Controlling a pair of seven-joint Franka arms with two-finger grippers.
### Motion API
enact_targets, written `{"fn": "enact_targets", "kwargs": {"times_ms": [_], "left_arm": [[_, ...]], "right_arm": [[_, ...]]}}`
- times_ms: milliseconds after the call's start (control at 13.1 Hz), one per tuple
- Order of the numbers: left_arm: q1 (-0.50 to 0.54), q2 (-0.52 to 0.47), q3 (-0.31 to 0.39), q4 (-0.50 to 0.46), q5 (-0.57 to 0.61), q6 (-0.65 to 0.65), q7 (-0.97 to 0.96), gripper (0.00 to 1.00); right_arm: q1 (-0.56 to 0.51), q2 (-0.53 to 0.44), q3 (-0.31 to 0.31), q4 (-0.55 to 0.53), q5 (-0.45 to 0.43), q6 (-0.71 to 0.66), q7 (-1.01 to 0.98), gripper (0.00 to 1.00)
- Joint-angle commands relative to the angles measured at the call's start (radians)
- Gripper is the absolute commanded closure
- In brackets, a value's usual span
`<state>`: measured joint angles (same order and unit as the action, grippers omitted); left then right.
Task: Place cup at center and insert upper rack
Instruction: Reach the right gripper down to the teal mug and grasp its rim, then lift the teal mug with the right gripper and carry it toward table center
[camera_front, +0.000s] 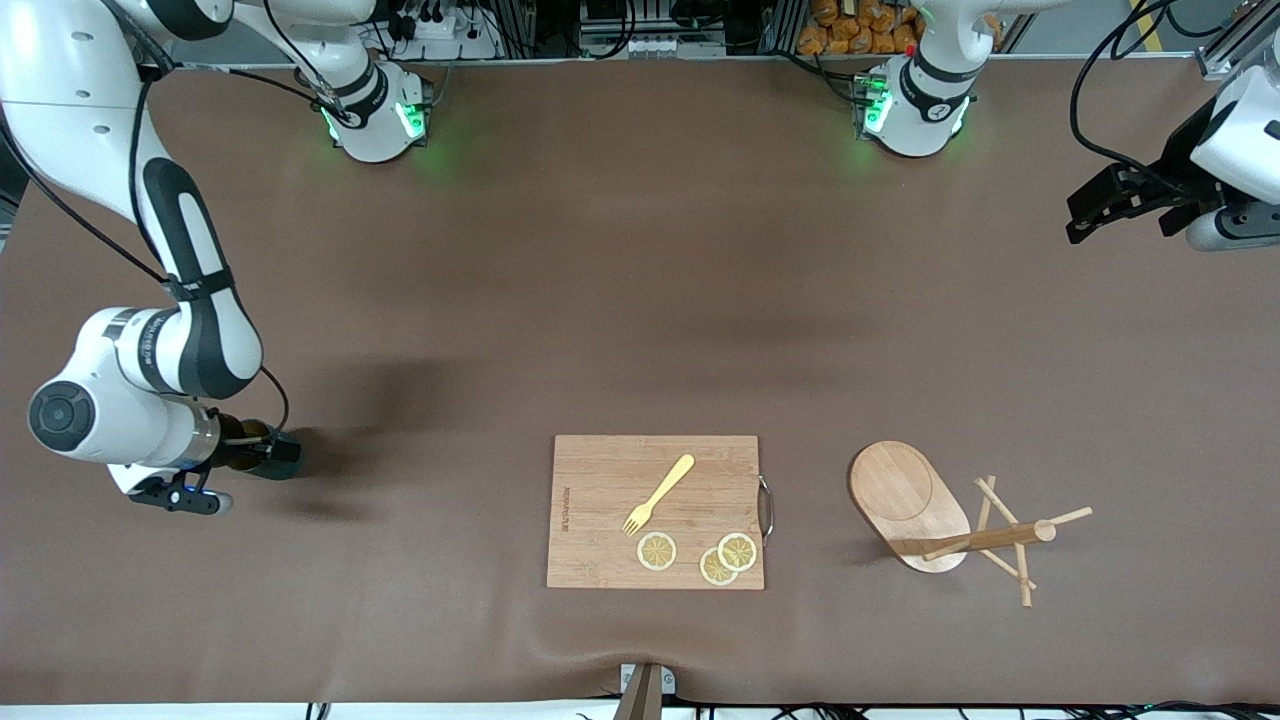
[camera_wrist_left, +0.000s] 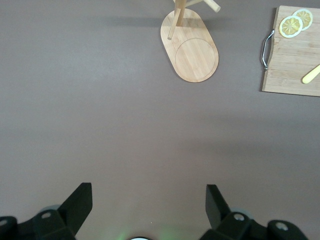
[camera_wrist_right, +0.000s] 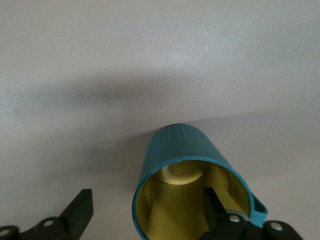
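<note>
Though dim in front, cup (camera_wrist_right: 187, 175) teal.

Bright, even light falls from overhead, with soft shadows on the brown table (camera_front: 640, 300) beneath the arms. Green lamps glow at both bases. In the right wrist view the cup (camera_wrist_right: 185, 175) looks clear and strongly coloured.

Robot lab, two arm bases (camera_front: 375, 115), cables

cup (camera_wrist_right: 182, 150): ribbed teal outside, smooth yellowish inside
rack (camera_front: 915, 495): pale matt wood
board (camera_front: 655, 510): grained wood, metal handle
fork (camera_front: 660, 492): smooth yellow
table (camera_front: 640, 300): matt brown
</note>
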<state>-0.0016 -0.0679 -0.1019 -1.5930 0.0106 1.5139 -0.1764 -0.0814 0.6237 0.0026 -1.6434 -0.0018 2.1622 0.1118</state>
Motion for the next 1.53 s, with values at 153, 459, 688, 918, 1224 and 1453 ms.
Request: {"fn": "enact_targets", "kwargs": {"times_ms": [153,459,688,918,1224,1453], "left_arm": [[0.005,0.003,-0.006,-0.001,0.011,0.011,0.0,0.0],[0.005,0.002,-0.006,-0.005,0.011,0.023,0.0,0.0],[0.005,0.0,-0.006,-0.005,0.011,0.023,0.0,0.0],[0.005,0.002,-0.006,-0.007,0.011,0.025,0.002,0.0],[0.005,0.003,-0.006,-0.007,0.011,0.029,0.002,0.0],[0.005,0.002,-0.006,-0.007,0.011,0.028,0.002,0.0]], "right_arm": [[-0.003,0.008,0.007,0.017,-0.003,0.007,0.036,0.9],[-0.005,0.007,0.007,0.022,-0.004,0.01,0.036,1.0],[0.0,-0.004,0.007,0.025,-0.003,0.002,0.037,1.0],[0.018,-0.033,0.007,0.025,-0.004,-0.01,0.042,1.0],[0.1,-0.111,0.039,0.025,0.0,-0.102,0.181,1.0],[0.15,-0.173,0.134,0.025,0.0,-0.174,0.412,1.0]]}}
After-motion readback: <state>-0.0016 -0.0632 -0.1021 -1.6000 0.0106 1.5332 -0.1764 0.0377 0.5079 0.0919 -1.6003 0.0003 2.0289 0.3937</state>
